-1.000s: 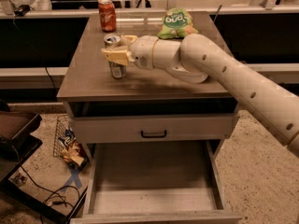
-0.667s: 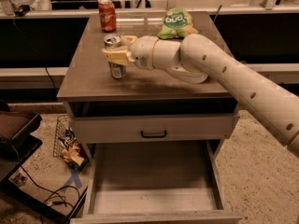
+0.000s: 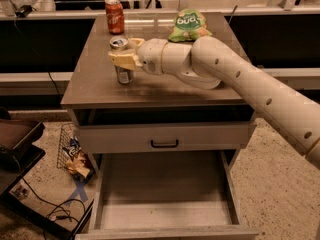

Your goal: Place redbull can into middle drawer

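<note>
Upper left of the frame, the gripper (image 3: 123,60) clasps the redbull can (image 3: 124,76) standing on the brown cabinet top (image 3: 100,86); below, the middle drawer (image 3: 165,184) hangs open over speckled floor (image 3: 280,184).

- redbull can (image 3: 123,76): slim, silver, upright, left-centre on cabinet top (image 3: 165,91).
- middle drawer (image 3: 165,186): grey, pulled open, low under cabinet top.
- gripper (image 3: 124,60): at can's mid-body.

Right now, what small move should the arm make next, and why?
Probably a short lift straight up. The pincer looks closed around the middle of the redbull can, which stands upright on the cabinet top, not yet raised. The middle drawer is pulled open below the front edge, so the can must clear the top before going forward and down.
</note>
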Robot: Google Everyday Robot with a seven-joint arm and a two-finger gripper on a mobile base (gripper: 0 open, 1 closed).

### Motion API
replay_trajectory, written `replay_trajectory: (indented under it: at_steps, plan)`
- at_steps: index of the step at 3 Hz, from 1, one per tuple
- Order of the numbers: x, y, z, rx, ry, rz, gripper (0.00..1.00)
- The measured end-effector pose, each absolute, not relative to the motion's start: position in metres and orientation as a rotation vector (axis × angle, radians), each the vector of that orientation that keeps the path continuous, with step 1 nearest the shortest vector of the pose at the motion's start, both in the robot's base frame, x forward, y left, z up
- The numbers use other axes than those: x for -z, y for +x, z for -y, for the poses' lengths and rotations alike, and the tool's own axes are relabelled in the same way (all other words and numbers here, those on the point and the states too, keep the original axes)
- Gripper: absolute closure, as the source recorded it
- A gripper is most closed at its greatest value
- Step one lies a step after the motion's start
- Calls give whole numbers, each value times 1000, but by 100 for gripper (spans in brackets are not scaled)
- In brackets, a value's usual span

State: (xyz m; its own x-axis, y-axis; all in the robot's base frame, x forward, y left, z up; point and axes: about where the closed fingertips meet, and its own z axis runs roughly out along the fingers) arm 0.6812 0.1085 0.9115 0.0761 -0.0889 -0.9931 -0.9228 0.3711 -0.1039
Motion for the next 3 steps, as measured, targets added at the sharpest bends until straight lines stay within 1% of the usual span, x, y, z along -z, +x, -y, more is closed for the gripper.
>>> replay_trajectory:
  at_steps: [1, 2, 3]
  plan:
    - [-932, 668, -104, -806, -1037, -1352, 100]
    - [-969, 626, -88, -763, -1071, -1362, 100]
    - [-979, 566, -74, -734, -1092, -1368, 100]
